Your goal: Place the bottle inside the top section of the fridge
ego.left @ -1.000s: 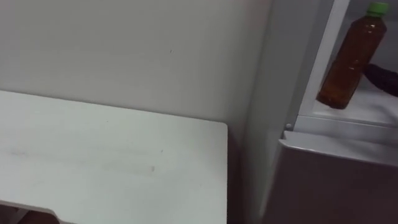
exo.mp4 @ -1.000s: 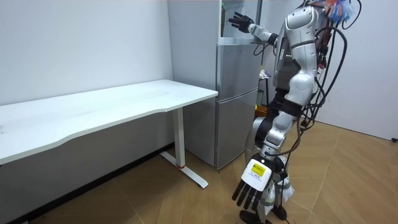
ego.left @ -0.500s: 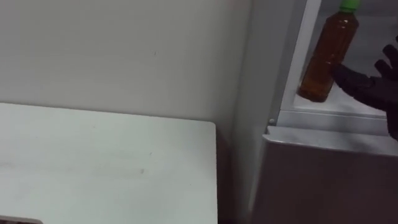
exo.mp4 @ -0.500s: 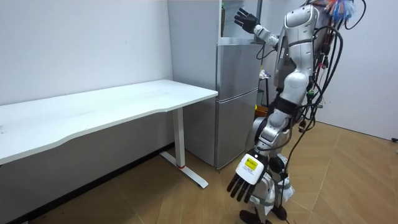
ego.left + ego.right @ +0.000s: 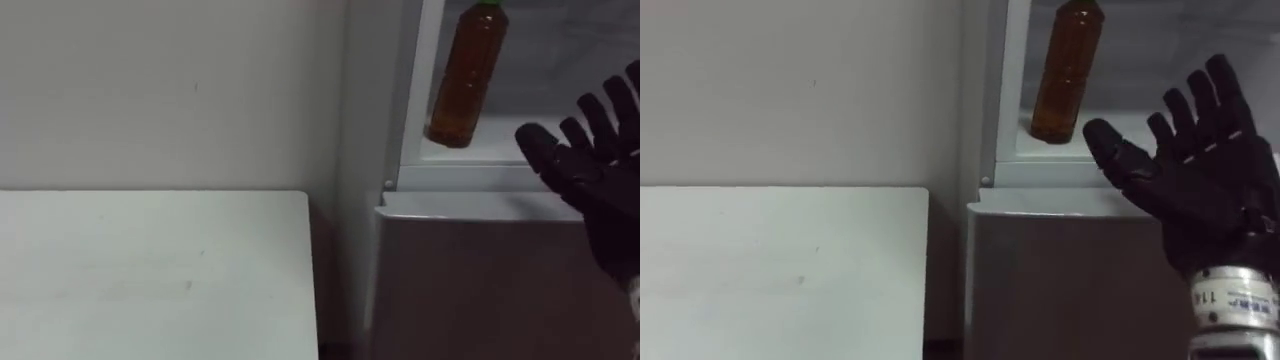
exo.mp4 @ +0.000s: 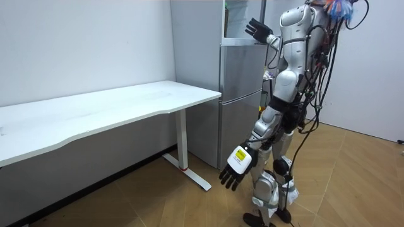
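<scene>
My black right hand (image 5: 1202,195) is raised at the right of the frame, fingers spread and straight, holding nothing. It hovers in front of the tall silver-grey fridge (image 5: 1070,285), level with the top edge of its closed lower door. My left hand (image 6: 233,172) hangs low beside my leg in the room view, fingers loose and empty. The flat white tabletop (image 5: 150,275) fills the lower left, its end just beside the fridge. Beyond my right hand, in the open upper compartment, the clear plastic bottle of brown tea with a green cap (image 5: 465,75) stands on the white shelf (image 5: 500,150) near the opening's left edge, apart from my fingers. A pale plain wall (image 5: 170,90) spans the upper left.
</scene>
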### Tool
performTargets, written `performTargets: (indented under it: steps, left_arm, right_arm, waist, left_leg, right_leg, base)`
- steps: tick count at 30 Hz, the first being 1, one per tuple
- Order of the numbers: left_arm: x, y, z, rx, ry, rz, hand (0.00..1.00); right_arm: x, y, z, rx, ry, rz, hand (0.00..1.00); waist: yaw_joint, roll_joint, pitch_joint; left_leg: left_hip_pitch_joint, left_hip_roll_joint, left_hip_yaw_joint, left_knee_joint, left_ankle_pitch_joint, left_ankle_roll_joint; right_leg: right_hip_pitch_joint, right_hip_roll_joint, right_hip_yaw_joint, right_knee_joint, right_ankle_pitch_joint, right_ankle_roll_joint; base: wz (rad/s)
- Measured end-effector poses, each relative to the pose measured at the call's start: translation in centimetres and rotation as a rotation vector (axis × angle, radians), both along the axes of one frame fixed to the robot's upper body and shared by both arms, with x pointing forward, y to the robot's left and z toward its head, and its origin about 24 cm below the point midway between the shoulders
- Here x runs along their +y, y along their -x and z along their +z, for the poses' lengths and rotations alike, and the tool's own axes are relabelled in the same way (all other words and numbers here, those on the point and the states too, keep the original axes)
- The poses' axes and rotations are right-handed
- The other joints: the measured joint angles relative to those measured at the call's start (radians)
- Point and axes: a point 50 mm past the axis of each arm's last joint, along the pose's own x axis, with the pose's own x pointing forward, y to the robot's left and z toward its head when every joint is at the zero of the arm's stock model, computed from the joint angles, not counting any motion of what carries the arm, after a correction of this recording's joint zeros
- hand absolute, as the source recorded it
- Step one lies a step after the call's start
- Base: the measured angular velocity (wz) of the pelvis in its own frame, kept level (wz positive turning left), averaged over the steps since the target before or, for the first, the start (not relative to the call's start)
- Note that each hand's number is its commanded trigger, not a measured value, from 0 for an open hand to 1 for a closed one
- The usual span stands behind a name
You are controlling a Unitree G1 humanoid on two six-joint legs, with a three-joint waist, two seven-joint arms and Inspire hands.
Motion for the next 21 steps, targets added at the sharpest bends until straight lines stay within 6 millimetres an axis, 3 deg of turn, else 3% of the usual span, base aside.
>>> performTargets:
  steps: [7,10,14,21]
  left_arm:
    - [-0.6,0.5,-0.3,0.019,-0.003,-0.004,0.00]
    - [-1.1,-0.1,-0.4,0.006,0.005,-0.021,0.00]
    - [-1.5,-0.9,-0.5,-0.006,0.009,-0.056,0.00]
    - [-1.6,-2.1,-0.5,-0.065,0.020,-0.027,0.00]
  right_arm:
    - [-0.2,1.1,-1.9,0.040,-0.047,0.021,0.00]
    - [0.0,2.1,-4.0,0.108,-0.085,0.009,0.00]
    - [-0.9,3.3,-7.8,0.282,-0.032,-0.067,0.00]
    - [-2.3,5.6,-14.8,0.586,-0.107,-0.176,0.00]
  waist:
    - [-0.004,0.025,-0.0012]
    - [-0.005,0.025,0.0008]
    - [-0.006,0.029,0.0032]
    - [-0.031,0.039,0.0088]
  left_leg:
    - [0.004,0.008,0.035,0.000,-0.007,-0.002]
    - [-0.001,0.011,0.039,0.002,-0.009,-0.004]
    - [-0.008,0.013,0.047,0.002,-0.010,-0.005]
    - [-0.003,0.013,0.050,-0.003,-0.014,-0.008]
  right_leg:
    - [-0.013,0.007,0.034,0.003,0.001,-0.001]
    - [-0.020,0.011,0.045,0.003,0.002,-0.003]
    - [-0.032,0.014,0.055,0.004,0.005,-0.004]
    - [-0.034,0.019,0.076,0.001,0.005,-0.005]
  base:
    - [-0.15]
    - [-0.09]
    - [-0.07]
    - [-0.08]
